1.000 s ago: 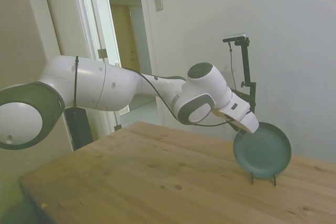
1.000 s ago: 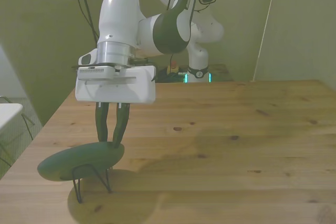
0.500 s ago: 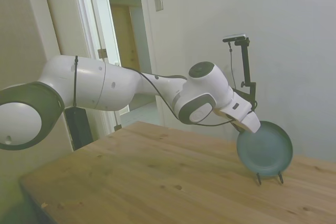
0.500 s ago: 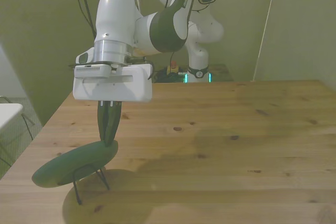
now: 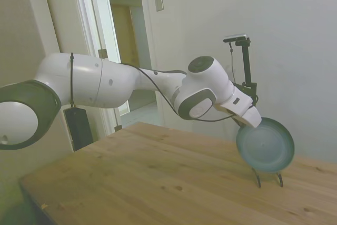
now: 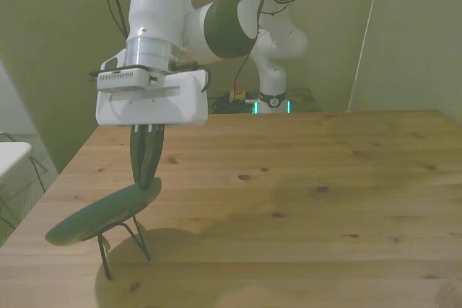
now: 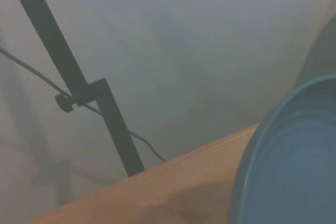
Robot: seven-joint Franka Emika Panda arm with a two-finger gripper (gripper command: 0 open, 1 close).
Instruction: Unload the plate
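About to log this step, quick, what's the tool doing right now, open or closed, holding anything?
Tool: closed on the upper rim of the plate, which sits tilted above the wire stand.

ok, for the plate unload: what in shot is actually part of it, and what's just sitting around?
Part of the job:
- plate, teal, tilted, gripped at its upper rim
- claw, shut on the plate's rim
- wire stand, black, under the plate

Just there:
- wooden table
- doorway behind the arm in the side view
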